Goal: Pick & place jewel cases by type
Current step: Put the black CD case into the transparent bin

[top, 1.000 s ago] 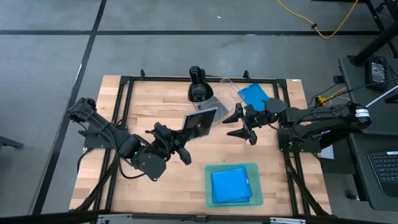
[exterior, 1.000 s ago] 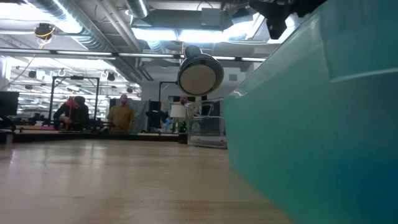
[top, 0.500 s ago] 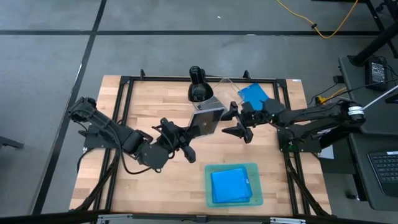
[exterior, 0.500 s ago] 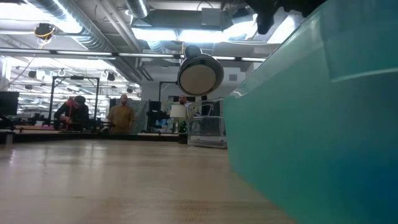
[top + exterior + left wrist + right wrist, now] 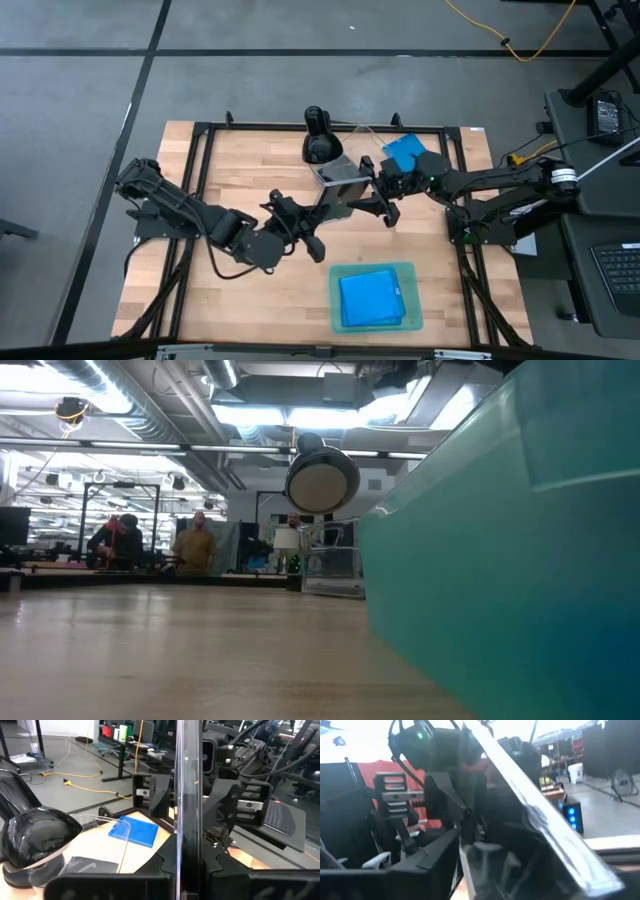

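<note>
left end effector (image 5: pixel 318 214) clamped on black-and-clear disc case (image 5: pixel 338 193), holding it up on edge mid-desk (image 5: pixel 200 290). right end effector (image 5: pixel 384 200) right up against case's other side, fingers spread around it. blue case (image 5: pixel 404 152) just behind right one. teal tray (image 5: pixel 405 272) with blue cases toward front.

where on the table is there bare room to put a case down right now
Bare wood lies along the left edge of the table, and at the front between the left gripper and the teal tray. The back middle is crowded: both grippers meet at a disc case beside the clear tub.
</note>
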Tool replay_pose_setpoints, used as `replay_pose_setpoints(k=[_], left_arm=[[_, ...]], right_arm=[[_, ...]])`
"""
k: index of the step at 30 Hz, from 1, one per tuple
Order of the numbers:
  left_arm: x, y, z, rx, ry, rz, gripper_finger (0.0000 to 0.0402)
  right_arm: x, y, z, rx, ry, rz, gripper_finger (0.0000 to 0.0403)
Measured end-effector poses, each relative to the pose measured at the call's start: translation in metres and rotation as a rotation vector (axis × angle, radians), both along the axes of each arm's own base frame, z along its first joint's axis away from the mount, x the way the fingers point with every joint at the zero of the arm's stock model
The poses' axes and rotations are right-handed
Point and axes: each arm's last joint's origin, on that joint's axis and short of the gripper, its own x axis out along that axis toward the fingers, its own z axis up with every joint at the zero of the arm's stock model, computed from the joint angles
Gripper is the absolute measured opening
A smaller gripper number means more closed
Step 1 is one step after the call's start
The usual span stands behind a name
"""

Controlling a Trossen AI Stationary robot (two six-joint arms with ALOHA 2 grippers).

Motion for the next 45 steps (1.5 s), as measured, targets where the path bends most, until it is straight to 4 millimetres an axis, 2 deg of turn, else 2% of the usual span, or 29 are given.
replay_pose_setpoints(k=[6,13,19,25,31,37,41,45], left_arm=[[0.001,0.0,-0.001,0.012,0.004,0.015,0.0011],[0.001,0.0,0.0,0.024,0.014,0.007,0.0015],[0.0,0.0,0.0,0.043,0.032,-0.003,0.0034],[-0.006,0.003,0.003,0.059,0.064,-0.009,0.0062],[-0.042,0.009,0.018,0.02,0.086,-0.008,0.0092],[-0.066,0.008,0.026,-0.022,0.072,-0.024,0.0099],[-0.071,0.002,0.025,-0.005,0.079,-0.026,0.0099],[-0.069,0.0,0.021,0.011,0.094,-0.02,0.0099]], right_arm=[[0.001,0.001,-0.002,-0.002,0.042,0.026,0.0142],[0.001,0.001,-0.002,-0.004,0.042,0.037,0.0074],[0.001,0.002,-0.002,-0.015,0.035,0.066,0.0015],[-0.002,0.002,0.001,-0.011,0.029,0.052,0.0025],[-0.017,-0.009,0.017,-0.008,0.054,0.026,0.0012],[-0.038,-0.027,0.043,-0.026,0.326,-0.018,0.0018],[-0.054,-0.041,0.064,-0.089,0.54,-0.069,0.0012],[-0.072,-0.057,0.078,-0.153,0.721,-0.229,0.0016]])
